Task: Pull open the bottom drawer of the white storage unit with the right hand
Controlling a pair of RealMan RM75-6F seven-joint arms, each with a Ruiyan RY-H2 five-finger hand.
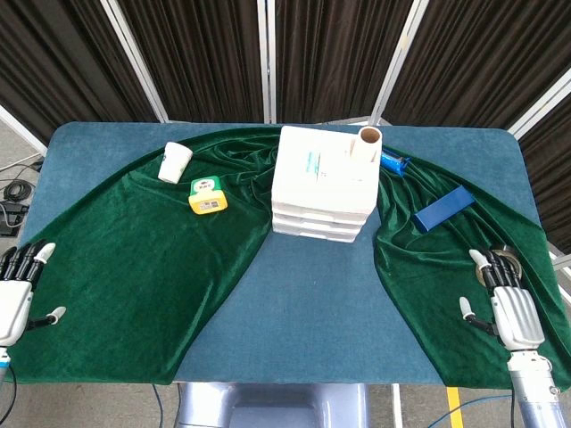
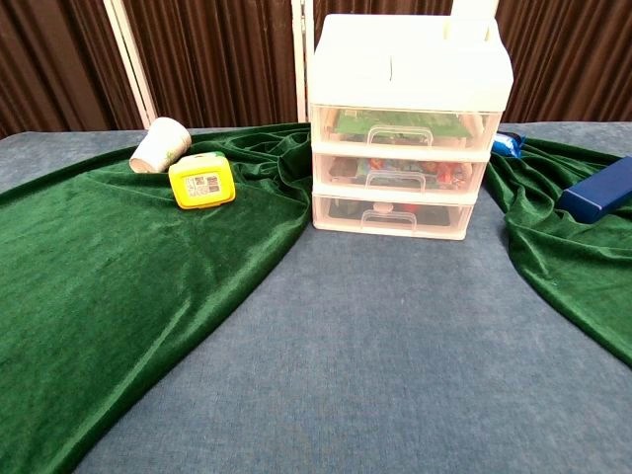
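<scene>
The white storage unit (image 1: 323, 183) stands at the middle back of the table, with three translucent drawers facing me. Its bottom drawer (image 2: 392, 214) is pushed in, its handle (image 2: 390, 216) at the front centre. My right hand (image 1: 507, 303) rests on the green cloth at the near right, fingers spread, holding nothing, well away from the unit. At the near left edge lies my left hand (image 1: 20, 287), fingers also apart and empty. Neither hand appears in the chest view.
A green velvet cloth (image 1: 161, 259) drapes both sides of the blue table (image 1: 308, 308). On it lie a tipped paper cup (image 1: 175, 162), a yellow box (image 1: 207, 195) and a blue box (image 1: 443, 209). A cardboard tube (image 1: 369, 136) stands on the unit, a blue packet (image 1: 393, 163) beside it.
</scene>
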